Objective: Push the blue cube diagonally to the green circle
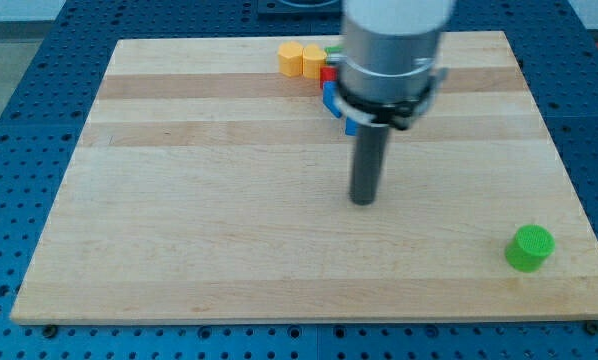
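The green circle [530, 247] is a short green cylinder near the view's bottom right corner of the wooden board [199, 230]. A blue block [334, 101] peeks out at the view's top centre, mostly hidden behind the arm's grey body; its shape cannot be made out. My tip [364, 200] rests on the board near the middle, below the blue block and apart from it, and well to the upper left of the green circle.
Two yellow blocks [301, 59] sit by the board's top edge, with a red block [328, 72] and a sliver of green [334, 48] beside them, partly hidden by the arm. Blue perforated table surrounds the board.
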Controlling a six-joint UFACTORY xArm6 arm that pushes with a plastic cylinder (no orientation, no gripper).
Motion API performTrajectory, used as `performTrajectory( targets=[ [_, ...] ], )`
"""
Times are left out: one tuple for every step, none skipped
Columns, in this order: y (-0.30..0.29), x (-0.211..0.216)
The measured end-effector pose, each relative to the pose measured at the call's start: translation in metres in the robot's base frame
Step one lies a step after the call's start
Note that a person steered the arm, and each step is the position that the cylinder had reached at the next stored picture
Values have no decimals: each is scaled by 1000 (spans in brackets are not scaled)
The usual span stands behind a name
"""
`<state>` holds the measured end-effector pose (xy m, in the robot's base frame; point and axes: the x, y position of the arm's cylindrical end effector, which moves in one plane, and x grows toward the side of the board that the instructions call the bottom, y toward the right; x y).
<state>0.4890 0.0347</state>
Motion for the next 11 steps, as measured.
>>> performTrajectory(
  targets=[
    [-50, -16],
    [-84, -58],
    [-87, -117],
    [-45, -126],
    [7, -130],
    [27, -130],
    [52, -123],
    [79, -109],
    [106, -109],
    [131, -126],
    [142, -115]
  ],
)
